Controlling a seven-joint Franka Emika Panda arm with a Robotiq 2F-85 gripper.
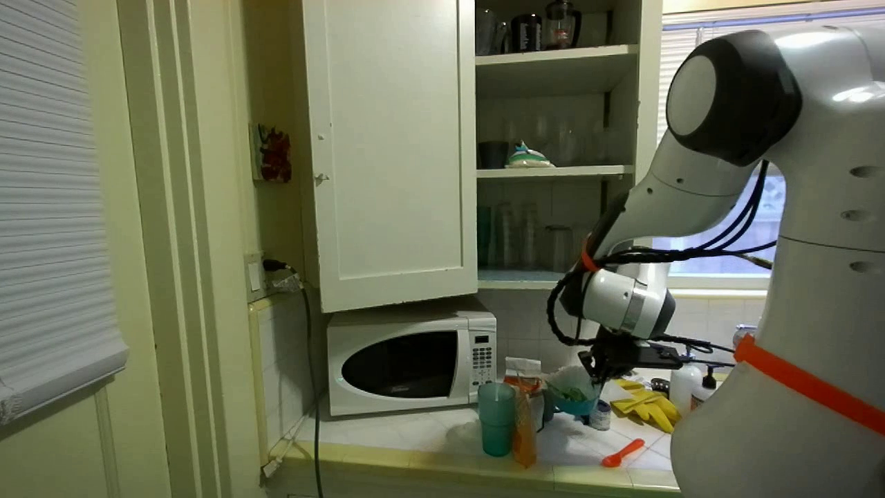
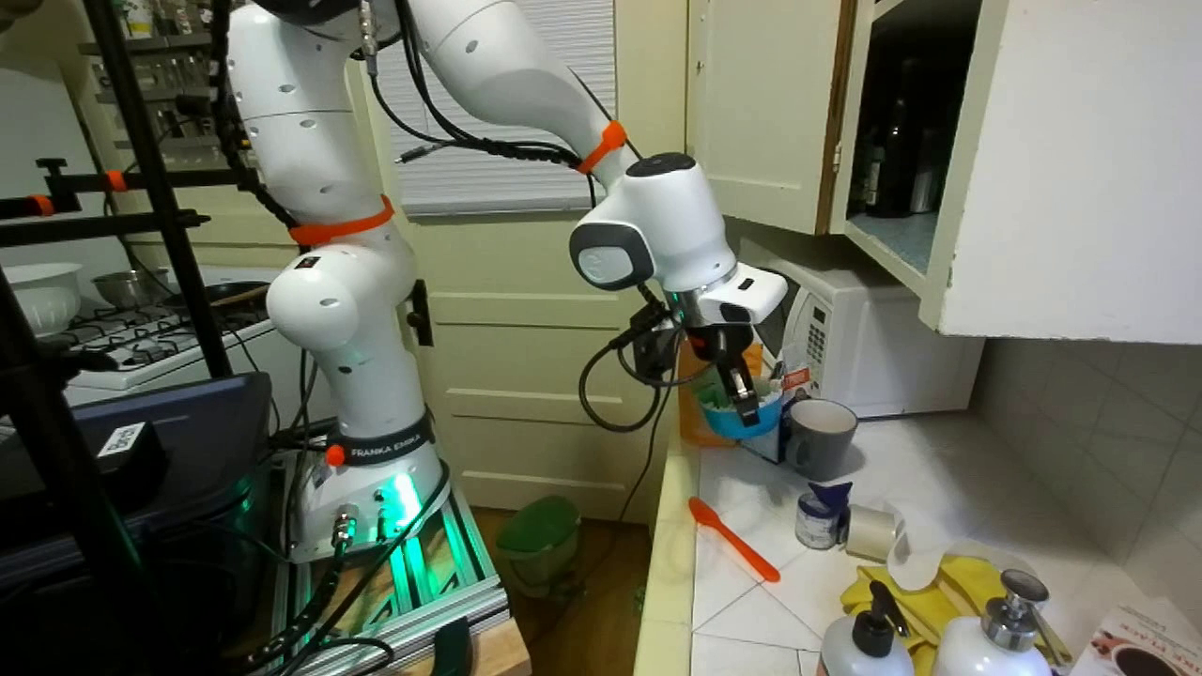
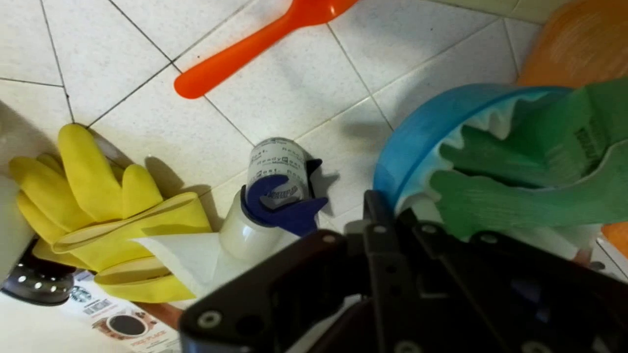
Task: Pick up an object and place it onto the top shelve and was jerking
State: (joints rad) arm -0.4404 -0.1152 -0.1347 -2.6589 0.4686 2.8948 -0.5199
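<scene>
The object is a light blue bowl (image 1: 574,407) holding green and white packets. It also shows in an exterior view (image 2: 731,426) and in the wrist view (image 3: 417,132). My gripper (image 1: 596,377) is at the bowl's rim, pointing down, and also shows in an exterior view (image 2: 746,411). In the wrist view my fingers (image 3: 387,206) are close together, one outside and one inside the bowl wall, pinching the rim. The bowl appears slightly above the counter. The top shelf (image 1: 556,57) in view is in the open cabinet, well above the gripper, with dark mugs and a glass jug on it.
An open cabinet door (image 1: 394,138) hangs over the microwave (image 1: 408,363). A middle shelf (image 1: 556,171) holds a small bag and glasses. A teal tumbler (image 1: 496,422), an orange bag (image 1: 524,436), a grey mug (image 2: 820,439) and an orange spoon (image 2: 734,539) are near the bowl.
</scene>
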